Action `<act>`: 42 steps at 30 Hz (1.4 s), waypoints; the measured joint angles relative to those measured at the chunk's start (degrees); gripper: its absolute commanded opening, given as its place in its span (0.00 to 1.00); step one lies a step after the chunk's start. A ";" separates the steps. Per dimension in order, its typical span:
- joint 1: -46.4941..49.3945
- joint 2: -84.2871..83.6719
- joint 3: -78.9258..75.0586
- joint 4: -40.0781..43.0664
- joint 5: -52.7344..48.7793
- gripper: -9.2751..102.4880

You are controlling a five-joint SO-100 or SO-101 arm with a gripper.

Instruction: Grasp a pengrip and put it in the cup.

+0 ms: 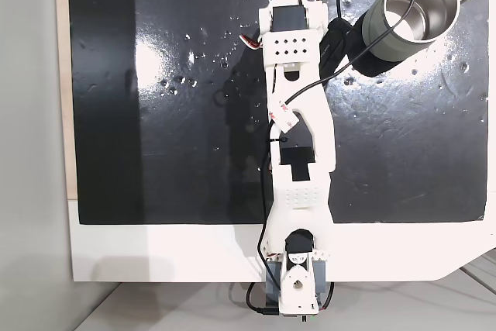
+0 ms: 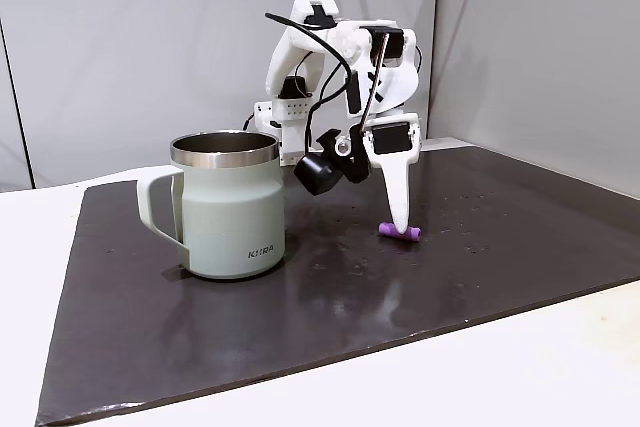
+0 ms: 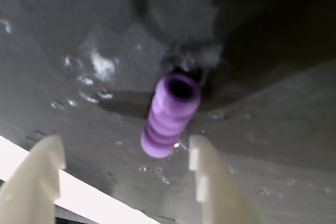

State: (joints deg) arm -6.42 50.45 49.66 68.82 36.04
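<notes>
Under the arm, pengrip [image 3: 169, 118] blurred, pincer [image 3: 126, 156] spread, finger bases cropped.

arm [image 1: 298, 129]: white printed plastic links, black servo blocks set in at the joints. a grid of small round holes marks the upper link plate in a fixed view, with a smaller dotted patch lower down. a small red mark sits at the link's left edge. black cable [image 1: 353, 5] loops from the upper joint; red and white wires show near the top servo. a black camera module [image 2: 320, 172] hangs by the wrist. gripper [image 3: 126, 166]: two pale cream fingers [image 3: 210, 182] with stepped, notched inner edges.
</notes>
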 measured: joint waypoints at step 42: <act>14.59 16.00 -25.66 30.85 -21.27 0.08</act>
State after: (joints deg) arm 8.17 66.45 23.99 99.67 14.77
